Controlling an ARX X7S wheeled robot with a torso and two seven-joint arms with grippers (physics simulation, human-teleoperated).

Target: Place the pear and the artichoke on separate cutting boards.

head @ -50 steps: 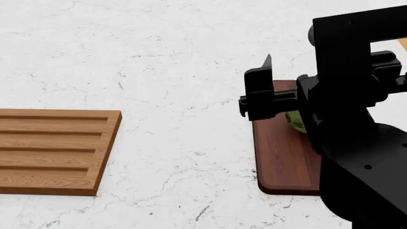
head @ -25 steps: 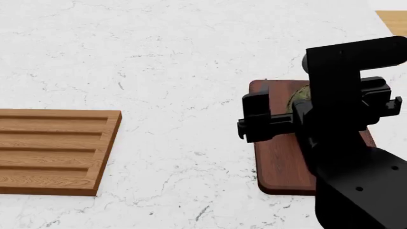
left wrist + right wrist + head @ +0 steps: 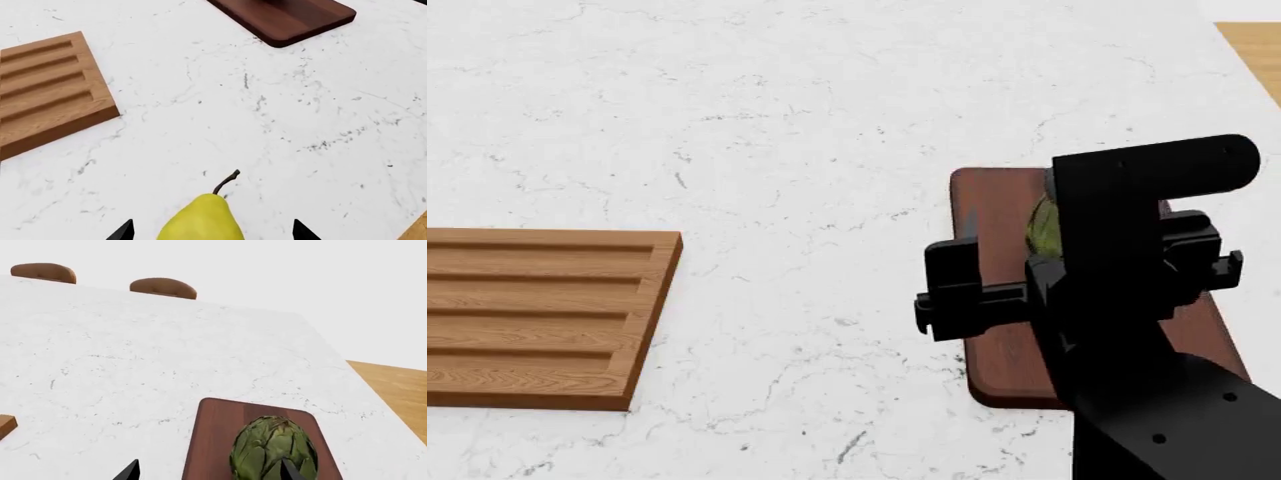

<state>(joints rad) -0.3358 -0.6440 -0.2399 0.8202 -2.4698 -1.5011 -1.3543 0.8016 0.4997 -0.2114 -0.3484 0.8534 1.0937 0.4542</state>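
The yellow-green pear (image 3: 207,220) lies on the white table, its brown stem pointing away from my left gripper (image 3: 213,233). That gripper is open, with a fingertip on each side of the pear and a gap to both. The light-tan grooved cutting board (image 3: 47,90) (image 3: 534,320) lies bare. The artichoke (image 3: 273,447) (image 3: 1044,225) rests on the dark reddish-brown cutting board (image 3: 213,440) (image 3: 1001,350). My right gripper (image 3: 209,471) is open above that board, one fingertip (image 3: 288,470) in front of the artichoke. In the head view my right arm hides most of the artichoke.
The white marble table (image 3: 801,150) spreads between the two boards. Two wooden chair backs (image 3: 43,271) (image 3: 163,287) stand at its far edge. Wooden floor (image 3: 393,385) shows past the table's right edge, close to the dark board.
In the head view my right arm has drawn back toward the near edge, uncovering more of the dark board. The artichoke stays on that board.
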